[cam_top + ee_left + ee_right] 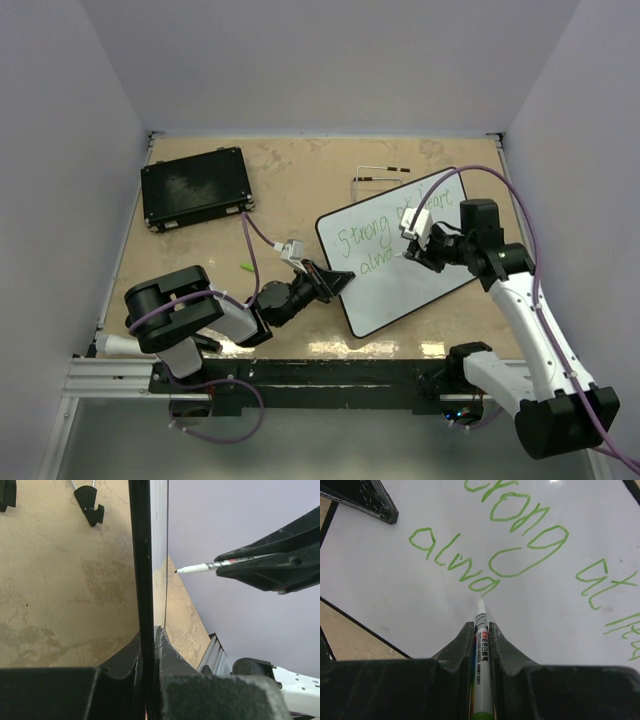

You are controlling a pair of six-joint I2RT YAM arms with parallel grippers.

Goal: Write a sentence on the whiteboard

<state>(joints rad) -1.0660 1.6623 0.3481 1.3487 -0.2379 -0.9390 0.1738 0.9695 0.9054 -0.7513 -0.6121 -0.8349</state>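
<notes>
whiteboard [410, 285]: lay right of table [290, 170] centre. left gripper [338, 281] clamped its near-left rim, apparently to steady it. marker [481, 645]: clenched in right gripper [481, 628], tip poised just beside "alwa", likely to extend the sentence [385, 235]. second line was unfinished.

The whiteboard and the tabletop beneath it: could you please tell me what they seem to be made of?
The whiteboard: smooth glossy white sheet, probably coated board or plastic, since it reflects light; its thin black rim looks like plastic. The tabletop: matte mottled beige, perhaps laminate or stone-look; unclear which.
</notes>
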